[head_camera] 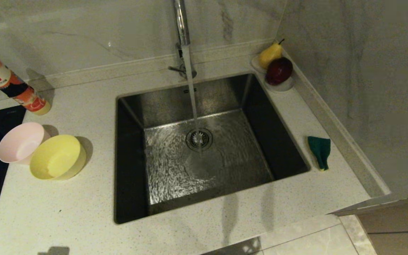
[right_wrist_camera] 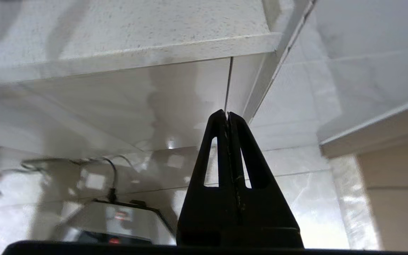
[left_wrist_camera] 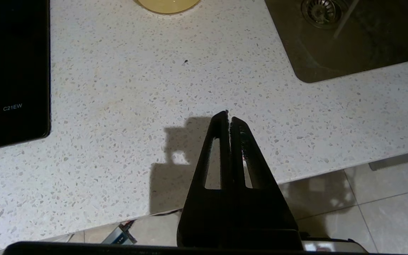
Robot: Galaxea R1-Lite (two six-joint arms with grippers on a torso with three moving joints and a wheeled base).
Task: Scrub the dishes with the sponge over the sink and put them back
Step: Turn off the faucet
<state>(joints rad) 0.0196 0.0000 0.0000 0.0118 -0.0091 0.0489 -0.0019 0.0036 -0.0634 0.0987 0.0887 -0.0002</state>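
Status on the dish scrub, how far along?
Done or not is unclear: pink bowl and yellow bowl sit on the counter left of the sink, sponge lies right of it, faucet running. Nothing in hand: left gripper and right gripper shut, empty. Left: possibly all scrubbing.

Each wrist view shows one of the robot's grippers. The left gripper (left_wrist_camera: pixel 228 115) is matte black, with two long fingers (left_wrist_camera: pixel 244 148) that taper to a narrow tip, each with a slim triangular cut-out, on a wide black base. The right gripper (right_wrist_camera: pixel 227 114) has the same black, tapered, slotted form.
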